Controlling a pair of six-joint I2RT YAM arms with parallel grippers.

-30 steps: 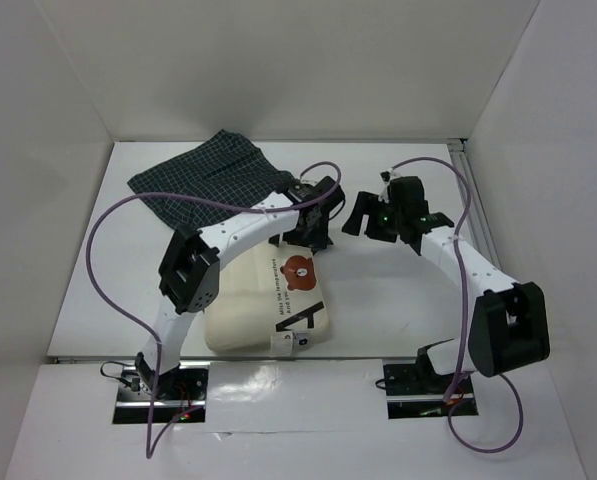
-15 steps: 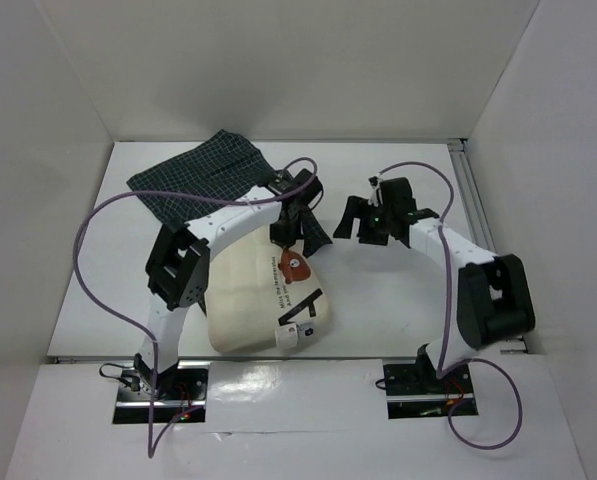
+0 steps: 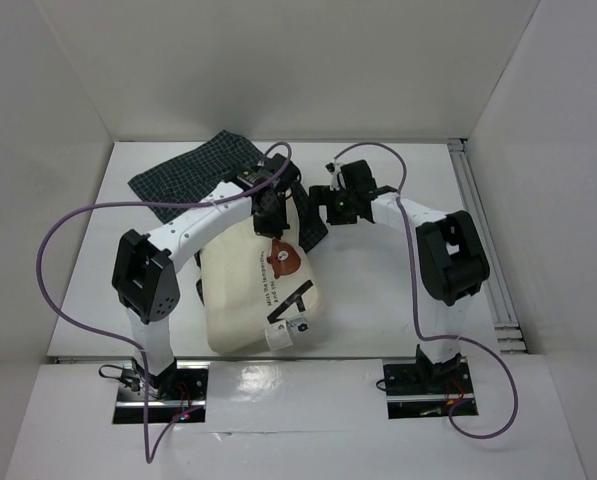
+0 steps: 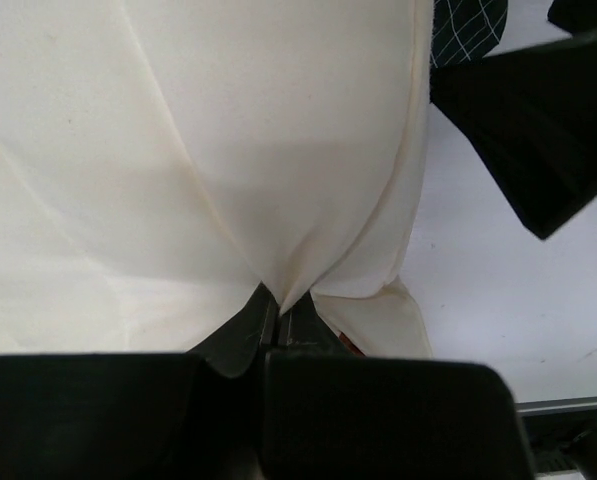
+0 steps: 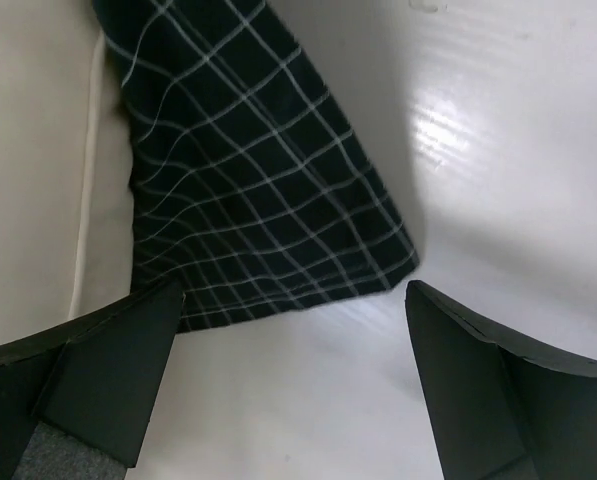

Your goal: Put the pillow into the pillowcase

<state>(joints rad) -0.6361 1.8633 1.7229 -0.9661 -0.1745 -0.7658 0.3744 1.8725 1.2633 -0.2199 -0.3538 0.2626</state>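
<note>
The pillow (image 3: 248, 295) lies on the table (image 3: 388, 290) close to its near edge. Its far end overlaps the pillowcase (image 3: 193, 175), which spreads toward the far left corner. You have bare table to the right of the pillow, up to the right wall (image 3: 538, 150).

The left gripper (image 4: 278, 322) is closed, pinching a pucker of cream fabric on the pillow's top, by the printed bear. Only the left wrist view shows this pinch, because from above the gripper body covers it.

The right gripper (image 5: 293, 375) stands wide open, with a checked corner of the pillowcase visible between its fingers and the pillow's edge just beside that corner. You cannot tell from any view whether the fingers touch the cloth, and the top view does not settle their height. The mouth of the pillowcase cannot be made out, as the arms hide its near side.
</note>
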